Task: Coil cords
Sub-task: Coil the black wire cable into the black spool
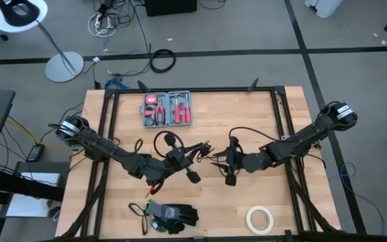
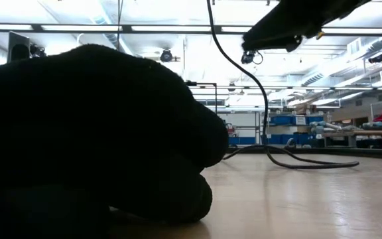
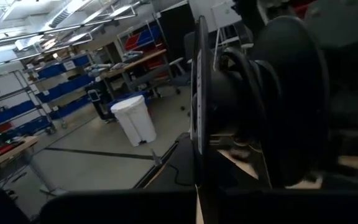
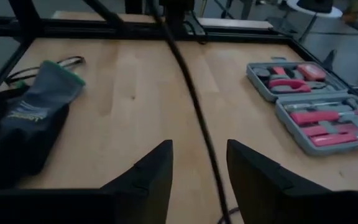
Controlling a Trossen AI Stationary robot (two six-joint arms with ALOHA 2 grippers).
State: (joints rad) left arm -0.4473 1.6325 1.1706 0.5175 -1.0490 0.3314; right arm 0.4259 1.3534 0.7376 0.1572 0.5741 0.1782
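Cord (image 4: 191,106) runs between open right jaws

Open grey tool case (image 1: 168,109), black gloves (image 1: 173,215), tape roll (image 1: 260,218) on wooden table (image 1: 261,114)

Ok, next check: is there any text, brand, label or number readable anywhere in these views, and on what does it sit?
Nothing can be read for certain.
Gloves: a pale printed line on the cuff, too blurred to read.
Tool case: no lettering visible on the grey tray or the red-handled tools.
Tape roll: no print visible.
Blue bins on the room's shelves: no legible labels.
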